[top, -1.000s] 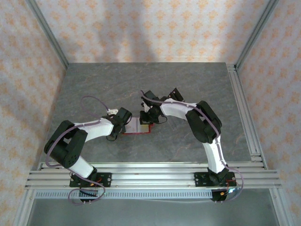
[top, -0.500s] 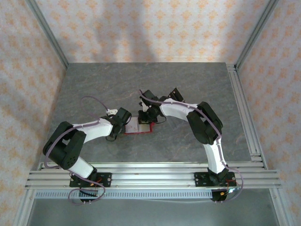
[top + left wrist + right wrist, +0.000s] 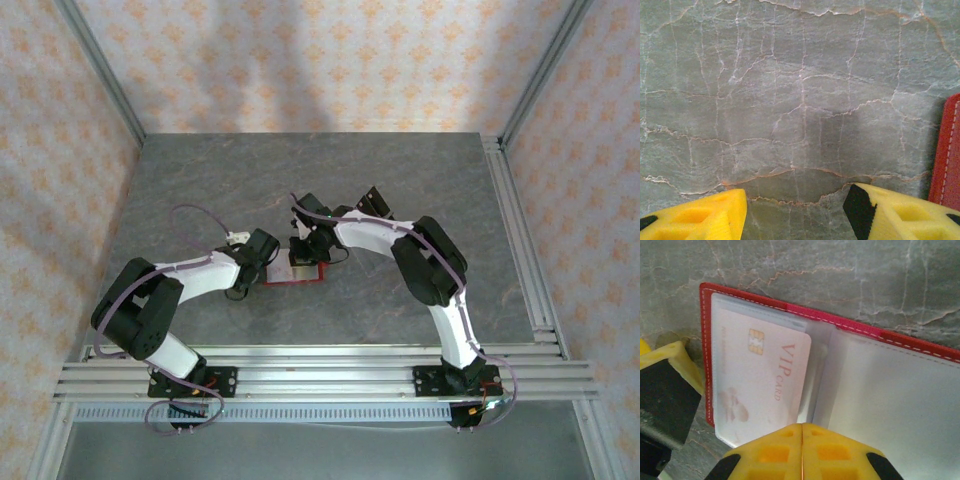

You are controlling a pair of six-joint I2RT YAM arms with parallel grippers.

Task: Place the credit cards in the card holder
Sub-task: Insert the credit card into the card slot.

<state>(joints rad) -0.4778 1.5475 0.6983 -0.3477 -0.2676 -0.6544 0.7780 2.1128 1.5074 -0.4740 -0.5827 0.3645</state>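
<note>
Red card holder (image 3: 900, 400) is lying open, pale inside up, on the grey veined stone table (image 3: 800, 100), mid-table betw. the two arms. I'm seeing one credit card (image 3: 760, 375), pinkish-white, in the holder's left half, one edge close to the fold. Whether it's under the clear sleeve or on top of it, I can't tell.

Tools: right gripper (image 3: 802, 432) is poised over the holder near the fold w/ pads pressed together and nothing betw. them; I judge it's acting as a blunt pusher. Left gripper (image 3: 795, 200) is standing partly wide over bare stone, holding nothing, w/ the holder's red stitched edge just to its right. A yellow finger (image 3: 670, 365) is showing just beside the holder's left edge, prob. bracing it; contact unclear.

Step in hand (my read): seating the card. To do it well I'm aiming to hold the closed tips low and flat and nudge the card leftward, away from the fold, in short strokes, w/ the left arm stopping the holder from sliding. Too steep an angle risks buckling the sleeve or flicking the card out.

Writing: "VIP CARD" is reading in reddish caps, gold chip beside it; a fine print line along one edge is too small to read. No brand is showing on the holder.
</note>
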